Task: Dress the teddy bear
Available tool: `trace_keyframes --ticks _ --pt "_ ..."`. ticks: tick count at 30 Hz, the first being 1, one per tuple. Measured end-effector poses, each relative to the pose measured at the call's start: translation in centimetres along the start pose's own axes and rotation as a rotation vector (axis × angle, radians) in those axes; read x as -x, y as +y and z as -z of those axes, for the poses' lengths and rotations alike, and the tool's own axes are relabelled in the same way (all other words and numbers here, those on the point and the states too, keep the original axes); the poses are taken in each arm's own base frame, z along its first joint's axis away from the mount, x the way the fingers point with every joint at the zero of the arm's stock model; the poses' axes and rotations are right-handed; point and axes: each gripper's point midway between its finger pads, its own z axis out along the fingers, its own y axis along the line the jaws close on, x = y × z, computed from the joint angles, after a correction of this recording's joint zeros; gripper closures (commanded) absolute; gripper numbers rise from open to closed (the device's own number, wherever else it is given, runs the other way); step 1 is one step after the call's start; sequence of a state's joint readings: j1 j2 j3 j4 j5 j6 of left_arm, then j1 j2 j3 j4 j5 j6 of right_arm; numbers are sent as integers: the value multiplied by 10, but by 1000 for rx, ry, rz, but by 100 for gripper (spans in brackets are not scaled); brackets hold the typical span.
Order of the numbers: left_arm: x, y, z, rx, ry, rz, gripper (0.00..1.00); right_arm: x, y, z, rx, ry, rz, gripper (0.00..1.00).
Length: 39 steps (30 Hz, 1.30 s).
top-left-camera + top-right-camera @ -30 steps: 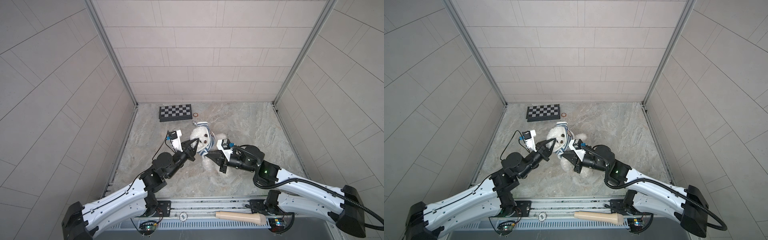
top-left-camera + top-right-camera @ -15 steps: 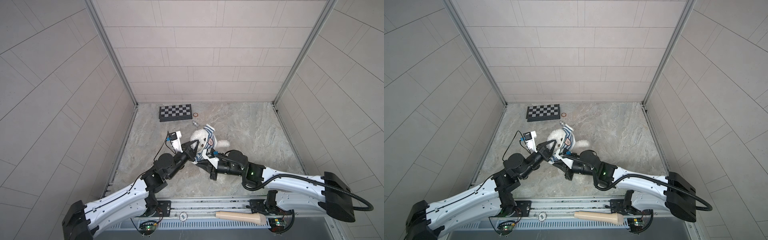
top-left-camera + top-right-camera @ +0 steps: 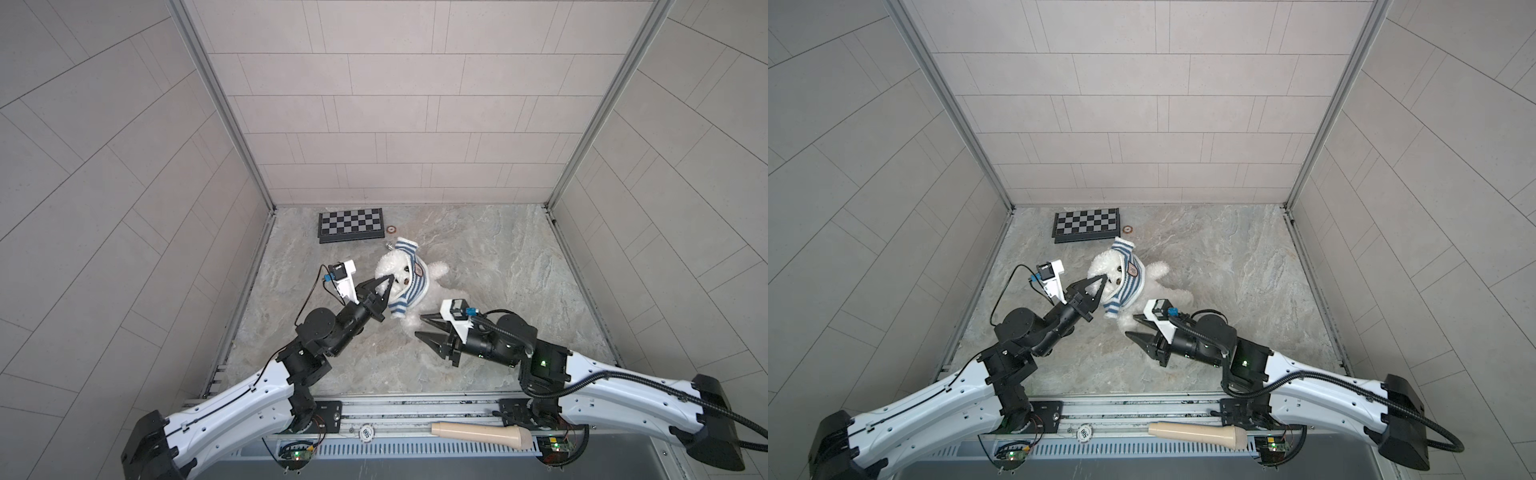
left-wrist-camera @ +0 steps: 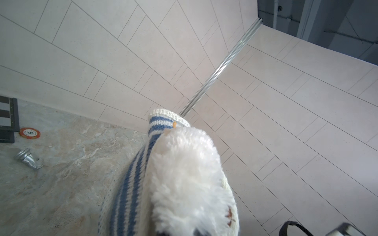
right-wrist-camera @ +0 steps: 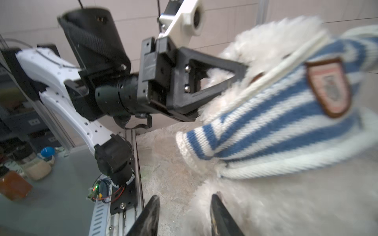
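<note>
My left gripper (image 3: pixel 389 277): clenched on the cream rim of the blue-and-white striped knitted sweater (image 3: pixel 413 286), at the bear's face.
My right gripper (image 3: pixel 418 325): jaws spread, grasping nothing, just beside the bear's lower body.
Fluffy white plush teddy bear (image 3: pixel 384 264): mid-way across the grey marbled tabletop (image 3: pixel 498 257), near the black-and-white chessboard (image 3: pixel 350 224).
Sweater: draped over its head.

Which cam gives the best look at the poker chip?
Left wrist: the poker chip is large and sharp, lying flat beside the chessboard. In both top views the poker chip is a tiny speck right of the chessboard. Right wrist misses it.
</note>
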<state>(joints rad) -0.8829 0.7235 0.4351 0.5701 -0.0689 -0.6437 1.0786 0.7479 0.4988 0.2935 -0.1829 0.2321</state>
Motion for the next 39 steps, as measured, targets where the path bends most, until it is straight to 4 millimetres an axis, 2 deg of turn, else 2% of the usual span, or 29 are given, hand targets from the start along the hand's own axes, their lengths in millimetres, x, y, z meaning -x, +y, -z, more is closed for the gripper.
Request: trace_keyframes --ticks 2,5,10,15,22,26,33,39 --pt "2 -7 3 -38 -1 -45 100 10 -8 12 -32 -41 -45 54" --pt "2 -19 7 -103 -1 -113 100 24 -32 22 -100 -91 -135 56" --pt "-4 -32 10 -184 23 -197 100 36 -56 19 -123 -132 -289 57" --pt "-7 -41 12 -239 35 -240 100 35 -60 10 -76 -134 -413 59" --pt "-18 -46 9 -285 76 -258 100 49 -63 15 -46 -196 -474 63" --pt "-23 -49 9 -306 94 -260 100 50 -67 15 -50 -201 -487 74" --pt "-26 -51 10 -324 104 -268 100 40 -75 10 -80 -170 -507 99" --pt "-23 -53 12 -330 94 -271 100 32 -85 20 -161 -155 -499 100"
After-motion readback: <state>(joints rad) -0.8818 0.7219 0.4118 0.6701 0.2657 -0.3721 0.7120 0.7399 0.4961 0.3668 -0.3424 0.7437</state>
